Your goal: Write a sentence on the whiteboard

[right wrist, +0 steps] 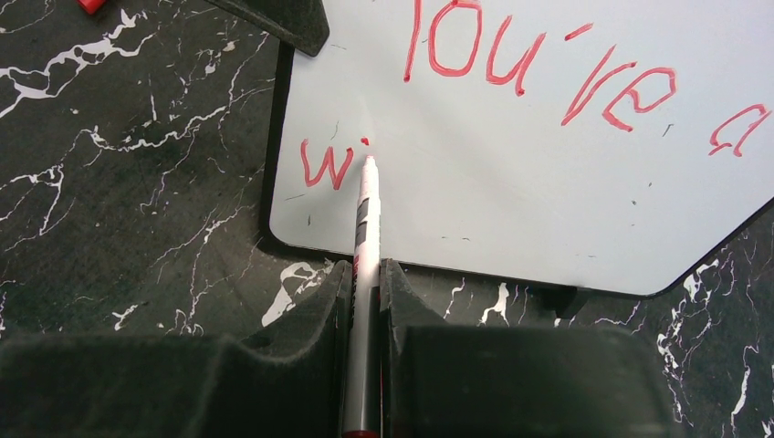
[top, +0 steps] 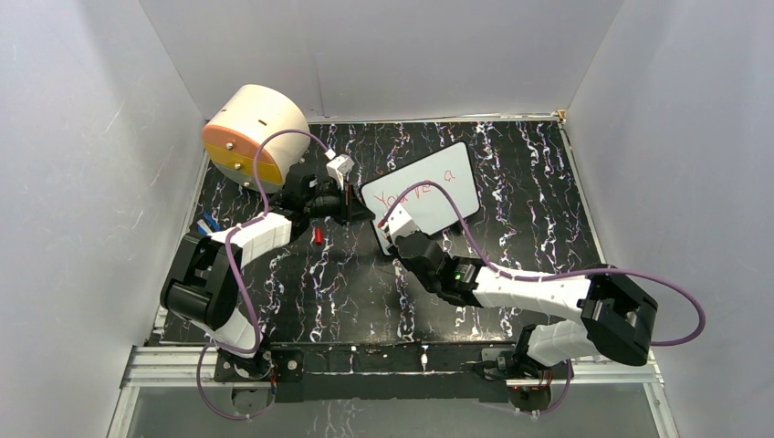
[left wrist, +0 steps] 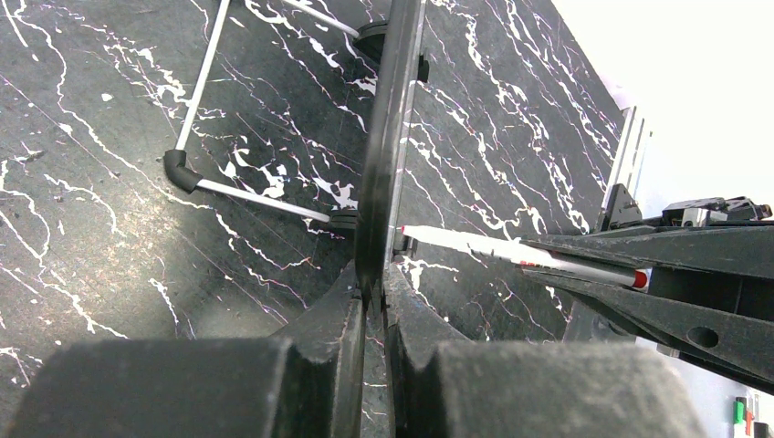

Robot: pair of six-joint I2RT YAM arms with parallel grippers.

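One small flat white rectangular whiteboard (top: 438,187) with rounded corners and a thin dark rim stands on one black, white-veined marble-patterned table (top: 548,182). It carries thin red handwritten lettering (right wrist: 538,73) in two lines: two words above, one letter "w" and one dot below. One slim white marker pen (right wrist: 365,210) with a red tip is at its face. Left of the whiteboard are one beige cylindrical drum (top: 260,123) with an orange end, one small red cap (top: 317,235) and one small blue object (top: 209,222). Behind it is one bent white wire stand (left wrist: 260,196). There are two white-and-black arms, the left arm (top: 260,235) and the right arm (top: 538,290). Each has one black two-finger gripper, the left gripper (left wrist: 374,301) and the right gripper (right wrist: 367,274).
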